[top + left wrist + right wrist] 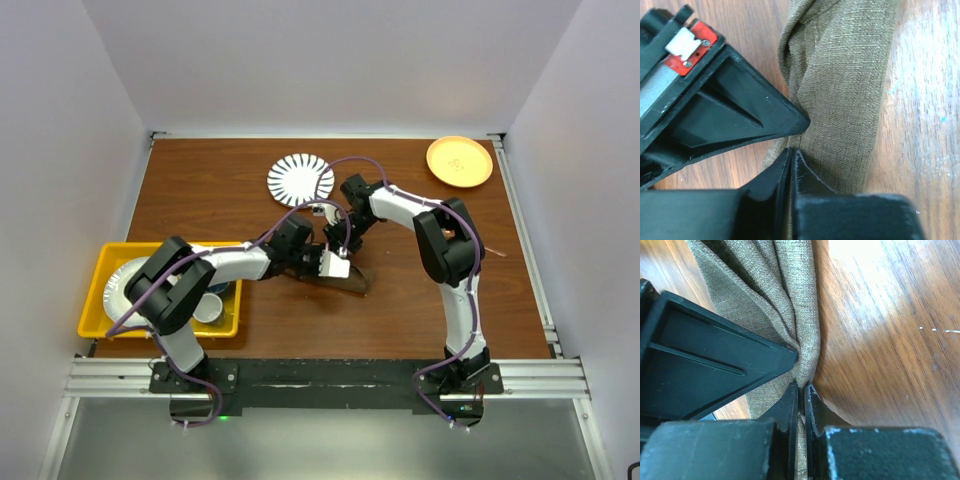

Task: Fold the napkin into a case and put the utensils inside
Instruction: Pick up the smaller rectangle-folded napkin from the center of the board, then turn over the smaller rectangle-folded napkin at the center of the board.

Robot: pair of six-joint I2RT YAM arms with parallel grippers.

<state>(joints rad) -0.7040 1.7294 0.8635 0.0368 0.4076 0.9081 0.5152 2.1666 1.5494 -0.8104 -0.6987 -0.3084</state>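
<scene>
Since the napkin [845, 90] looks soft and limp, the left gripper [796, 141] and right gripper [802, 377] each clamp its bunched edge.

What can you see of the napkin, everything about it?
The napkin is plain olive-brown woven cloth, bunched into folds rather than flat. It lies on the wooden table near the middle, mostly hidden beneath both wrists from above. The left gripper and right gripper are each shut on a fold of it.

No text, label, brand, number or sign is legible here.
</scene>
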